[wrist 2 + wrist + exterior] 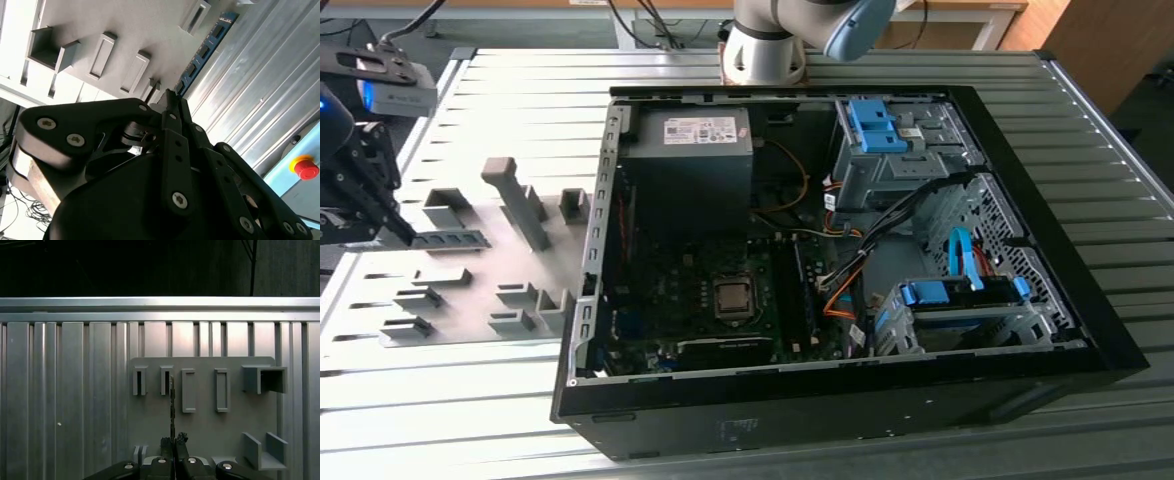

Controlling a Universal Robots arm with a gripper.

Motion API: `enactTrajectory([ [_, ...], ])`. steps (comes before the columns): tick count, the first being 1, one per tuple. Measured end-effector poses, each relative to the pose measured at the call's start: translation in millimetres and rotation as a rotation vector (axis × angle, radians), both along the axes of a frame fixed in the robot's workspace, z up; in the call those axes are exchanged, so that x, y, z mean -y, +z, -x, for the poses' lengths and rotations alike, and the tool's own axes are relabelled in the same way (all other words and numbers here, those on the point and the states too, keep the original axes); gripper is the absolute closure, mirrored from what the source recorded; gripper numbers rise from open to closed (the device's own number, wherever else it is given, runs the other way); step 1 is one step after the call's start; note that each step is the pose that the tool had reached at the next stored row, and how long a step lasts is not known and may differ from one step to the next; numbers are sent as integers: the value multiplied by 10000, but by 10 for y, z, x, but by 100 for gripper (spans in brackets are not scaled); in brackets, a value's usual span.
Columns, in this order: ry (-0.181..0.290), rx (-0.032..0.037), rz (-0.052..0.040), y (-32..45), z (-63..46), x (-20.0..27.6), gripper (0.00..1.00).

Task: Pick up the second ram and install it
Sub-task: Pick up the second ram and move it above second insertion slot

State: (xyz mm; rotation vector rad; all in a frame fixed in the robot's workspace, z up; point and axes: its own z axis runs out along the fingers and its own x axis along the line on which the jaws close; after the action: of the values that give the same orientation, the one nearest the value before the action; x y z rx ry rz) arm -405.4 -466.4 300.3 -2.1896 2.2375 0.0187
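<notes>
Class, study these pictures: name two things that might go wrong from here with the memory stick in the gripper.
1. The gripper pinches the second ram near its middle, so the free length on either side may tilt or slip in the grip.
2. Grey fixture blocks stand close beside the stick, and it might catch on one if it swings sideways.

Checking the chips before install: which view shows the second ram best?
The second wrist view: the second ram shows its blue face and row of black chips, running out from the gripper, jaws shut on it. The first wrist view shows it edge-on, a thin line. In the exterior view it is too small to tell.
</notes>
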Motion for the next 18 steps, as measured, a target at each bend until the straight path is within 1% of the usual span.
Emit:
enactTrajectory([
  [4,0,0,0,65,0,0,86],
  [5,0,1,0,97,0,0,86],
  [7,1,0,0,131,0,0,86],
  [8,1,1,0,166,0,0,86],
  [18,1,2,-1,336,-1,-2,86],
])
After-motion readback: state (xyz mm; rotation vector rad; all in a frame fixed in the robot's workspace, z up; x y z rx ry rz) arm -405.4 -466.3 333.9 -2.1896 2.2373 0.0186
